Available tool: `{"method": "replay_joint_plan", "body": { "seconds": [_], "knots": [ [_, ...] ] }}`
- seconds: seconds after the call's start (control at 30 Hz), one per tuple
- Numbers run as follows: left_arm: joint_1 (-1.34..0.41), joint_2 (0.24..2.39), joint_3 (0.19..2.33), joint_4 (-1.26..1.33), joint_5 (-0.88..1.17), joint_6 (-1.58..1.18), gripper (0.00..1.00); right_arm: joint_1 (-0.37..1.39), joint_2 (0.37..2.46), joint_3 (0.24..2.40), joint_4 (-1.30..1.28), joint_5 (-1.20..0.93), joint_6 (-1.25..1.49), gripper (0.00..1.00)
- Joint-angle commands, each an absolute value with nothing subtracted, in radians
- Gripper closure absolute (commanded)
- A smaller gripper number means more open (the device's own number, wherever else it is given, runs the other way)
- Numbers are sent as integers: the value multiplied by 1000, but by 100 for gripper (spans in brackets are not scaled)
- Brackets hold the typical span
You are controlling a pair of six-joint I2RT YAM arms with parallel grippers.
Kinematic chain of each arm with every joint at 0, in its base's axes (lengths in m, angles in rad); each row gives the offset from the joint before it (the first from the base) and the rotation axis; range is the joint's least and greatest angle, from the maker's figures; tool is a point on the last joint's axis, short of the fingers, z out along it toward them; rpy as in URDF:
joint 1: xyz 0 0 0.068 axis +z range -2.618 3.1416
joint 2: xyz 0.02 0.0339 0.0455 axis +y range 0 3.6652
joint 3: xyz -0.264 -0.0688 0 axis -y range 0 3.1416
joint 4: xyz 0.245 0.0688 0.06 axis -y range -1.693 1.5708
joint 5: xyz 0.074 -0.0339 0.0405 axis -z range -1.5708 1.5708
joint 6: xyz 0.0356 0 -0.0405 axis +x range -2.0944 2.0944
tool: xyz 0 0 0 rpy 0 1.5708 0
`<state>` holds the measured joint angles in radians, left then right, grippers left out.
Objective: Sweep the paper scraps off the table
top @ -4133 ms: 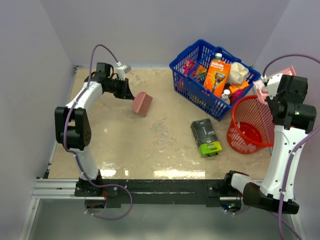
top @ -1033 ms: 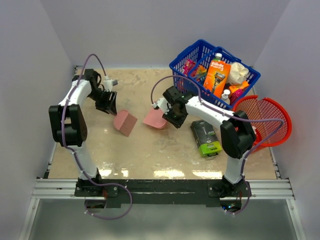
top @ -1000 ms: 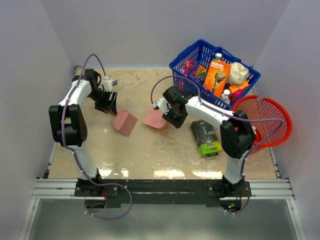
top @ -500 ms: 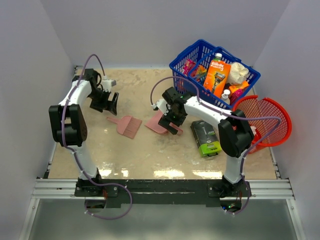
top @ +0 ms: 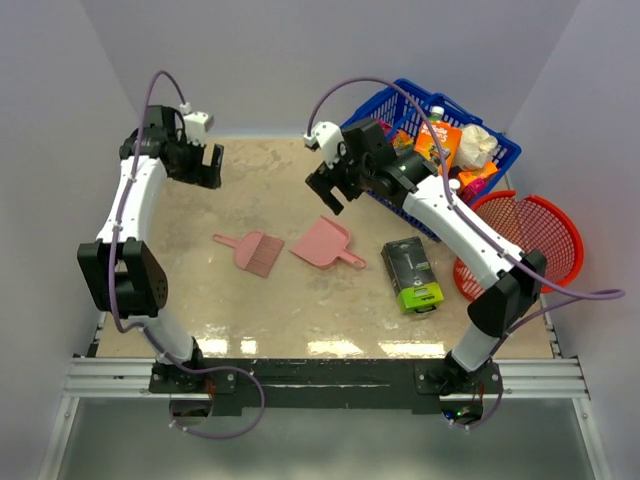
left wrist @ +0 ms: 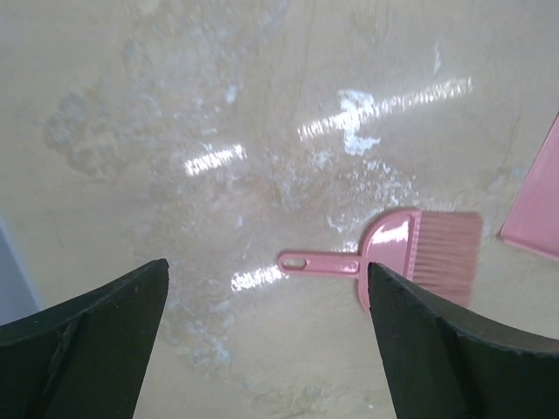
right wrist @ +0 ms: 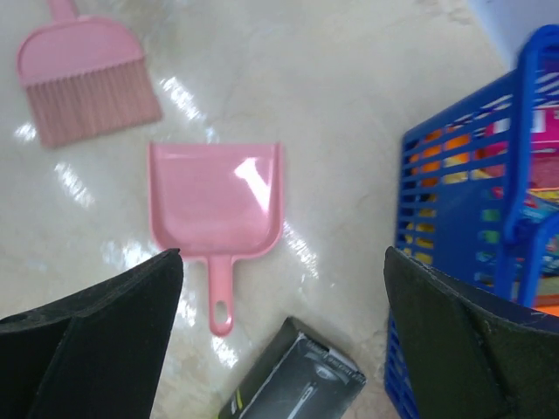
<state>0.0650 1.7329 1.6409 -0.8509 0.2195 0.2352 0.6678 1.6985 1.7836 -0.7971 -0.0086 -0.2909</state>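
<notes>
The paper scraps are out of view; none show on the beige table (top: 300, 310). A pink hand brush (top: 256, 250) lies flat on the table left of centre, handle pointing left. Beside it a pink dustpan (top: 324, 242) lies flat, handle toward the right. My left gripper (top: 205, 168) hangs open above the far-left part of the table, with the brush (left wrist: 410, 257) below and ahead of its empty jaws (left wrist: 267, 288). My right gripper (top: 329, 190) is open and empty, raised above the dustpan (right wrist: 214, 208) near the blue basket.
A blue basket (top: 432, 150) full of packaged goods stands at the back right. A red mesh basket (top: 520, 245) sits at the right edge. A black and green box (top: 412, 273) lies on the table just right of the dustpan's handle.
Both grippers opened and let go of the brush and the dustpan, which now lie flat on the table. Both arms lifted and pulled back toward the far side.
</notes>
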Motion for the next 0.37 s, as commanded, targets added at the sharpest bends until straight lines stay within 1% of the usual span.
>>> {"method": "replay_joint_plan", "body": {
  "seconds": [0.0, 0.13, 0.33],
  "knots": [
    [67, 1724, 1769, -776, 215, 167, 0, 672, 1698, 1830, -712, 138, -207, 1],
    [67, 1726, 1825, -743, 219, 137, 0, 673, 1701, 1855, -689, 232, -204, 1],
    [67, 1730, 1856, -718, 224, 120, 0, 673, 1697, 1874, -673, 247, -233, 1]
  ]
}}
